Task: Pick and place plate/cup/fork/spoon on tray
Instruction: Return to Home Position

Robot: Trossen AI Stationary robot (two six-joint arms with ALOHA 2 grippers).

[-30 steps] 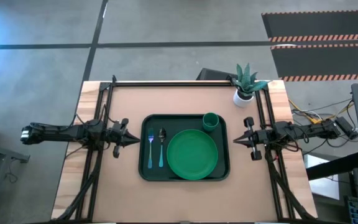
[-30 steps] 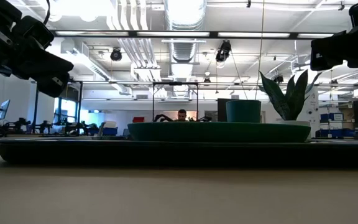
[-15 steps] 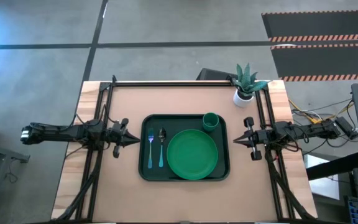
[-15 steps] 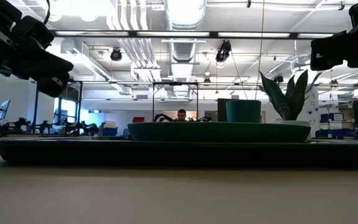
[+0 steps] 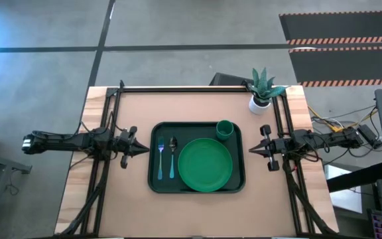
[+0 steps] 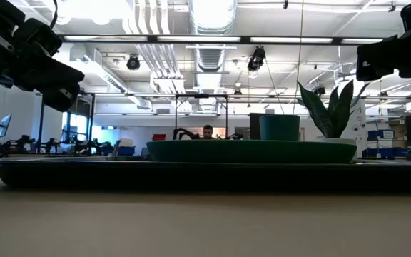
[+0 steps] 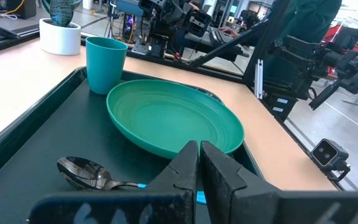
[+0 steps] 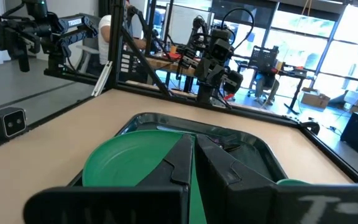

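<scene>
No movement since before; left gripper point(image 5: 142, 150), right gripper point(image 5: 249, 151) level beside tray point(image 5: 154, 180), fingers shut, empty.

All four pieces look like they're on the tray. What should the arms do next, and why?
Probably nothing more than staying parked: the plate, cup, fork and spoon all lie on the tray, and the left gripper and right gripper flank it, shut and empty.

In the low view the fork and spoon are hidden behind the tray point(image 6: 212, 175) rim, and only the plate's point(image 6: 252, 151) edge is seen. In the left wrist view the spoon point(image 7: 95, 175) handle is covered by the left gripper point(image 7: 199, 163), the fork is not seen, and the plant point(image 7: 61, 26) is cut off at the top. In the right wrist view the plate is partly covered by the right gripper point(image 8: 193, 158).
</scene>
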